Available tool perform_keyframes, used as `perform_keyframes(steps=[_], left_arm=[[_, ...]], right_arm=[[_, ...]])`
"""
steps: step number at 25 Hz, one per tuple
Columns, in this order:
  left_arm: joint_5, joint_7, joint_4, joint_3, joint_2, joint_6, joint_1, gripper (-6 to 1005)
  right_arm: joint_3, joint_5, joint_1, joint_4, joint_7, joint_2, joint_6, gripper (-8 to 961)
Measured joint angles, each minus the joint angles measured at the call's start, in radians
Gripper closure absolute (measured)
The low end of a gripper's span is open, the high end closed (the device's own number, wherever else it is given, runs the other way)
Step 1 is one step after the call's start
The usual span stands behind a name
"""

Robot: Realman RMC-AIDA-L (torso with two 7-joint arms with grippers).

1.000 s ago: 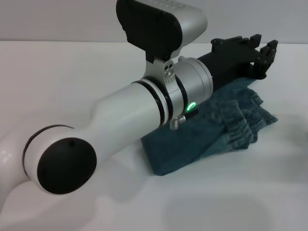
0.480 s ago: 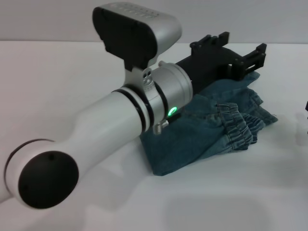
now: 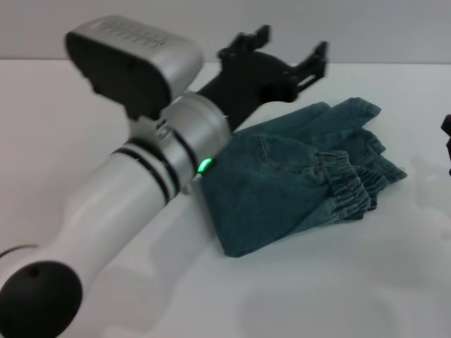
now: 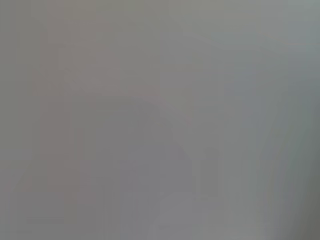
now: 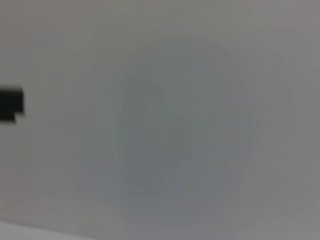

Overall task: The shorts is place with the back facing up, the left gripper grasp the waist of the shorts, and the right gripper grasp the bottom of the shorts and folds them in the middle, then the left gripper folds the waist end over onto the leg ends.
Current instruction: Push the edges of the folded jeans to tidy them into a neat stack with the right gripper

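On a white table (image 3: 338,282), folded shorts (image 3: 296,183) lie below the left end effector (image 3: 294,48), prongs apart.

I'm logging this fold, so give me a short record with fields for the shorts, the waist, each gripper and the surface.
shorts: denim shorts, folded into a compact bundle on the table
waist: gathered elastic waist lying on top, toward the robot's right
left gripper: left gripper raised above and behind the shorts, fingers apart, holding nothing
right gripper: right gripper only a black edge at the head view's right border, away from the shorts
surface: white table
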Motion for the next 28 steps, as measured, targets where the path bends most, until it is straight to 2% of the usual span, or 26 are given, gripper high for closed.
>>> perform_keyframes(steps=[1,5,6,8,9,11,17,23,28], left_arm=[[0.025,0.022,0.021,-0.001,0.001,0.093,0.052,146],[0.042,0.021,0.03,-0.005,0.001,0.112,0.074,147],[0.051,0.017,0.07,-0.008,0.001,0.208,0.126,147],[0.051,0.015,0.131,0.015,0.001,0.355,0.155,148],[0.051,0.015,0.131,0.015,0.001,0.355,0.155,148],[0.051,-0.026,0.21,0.055,0.005,0.549,0.199,149],[0.047,-0.062,0.236,0.048,0.004,0.555,0.243,152],[0.041,-0.102,0.283,0.047,0.001,0.544,0.207,156],[0.041,-0.115,0.302,0.046,0.0,0.536,0.182,159]], right_arm=[[0.0,0.0,0.002,0.0,0.007,0.0,0.019,871],[-0.029,-0.02,0.021,0.001,0.05,0.0,0.055,869],[-0.042,-0.027,0.028,0.0,0.058,-0.001,0.06,869],[-0.061,-0.037,0.045,-0.016,0.064,-0.001,0.06,868],[-0.072,-0.042,0.057,-0.029,0.066,-0.001,0.06,868],[-0.096,-0.049,0.087,-0.065,0.071,-0.002,0.06,867],[-0.212,-0.051,0.186,-0.185,0.085,0.0,0.06,865],[-0.322,-0.051,0.286,-0.278,0.111,-0.003,0.06,863],[-0.366,-0.066,0.312,-0.308,0.121,-0.003,0.064,862]])
